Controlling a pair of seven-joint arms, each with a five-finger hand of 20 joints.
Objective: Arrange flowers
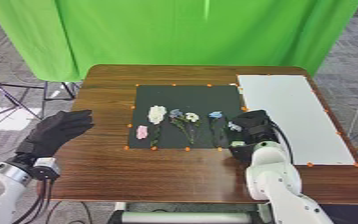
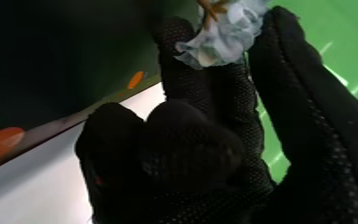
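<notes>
In the head view, my right hand [image 1: 254, 121] is at the right edge of the black mat [image 1: 149, 93], with a pale blue flower [image 1: 234, 126] at its fingers. The right wrist view has this flower [image 2: 222, 42] pinched between the fingers and thumb of my right hand [image 2: 198, 145]. On the mat, from left to right, are a pink flower [image 1: 142, 132], a large white one [image 1: 157, 114], a bluish-purple one [image 1: 176, 114], a small white one [image 1: 191, 117] and a blue one [image 1: 215, 115]. My left hand [image 1: 58, 129] is open left of the mat.
A long white board [image 1: 286, 105] lies to the right of the mat on the brown table [image 1: 189, 172], partly beside my right forearm. Orange markers dot the edges of mat and board. A green curtain [image 1: 184, 35] hangs behind the table.
</notes>
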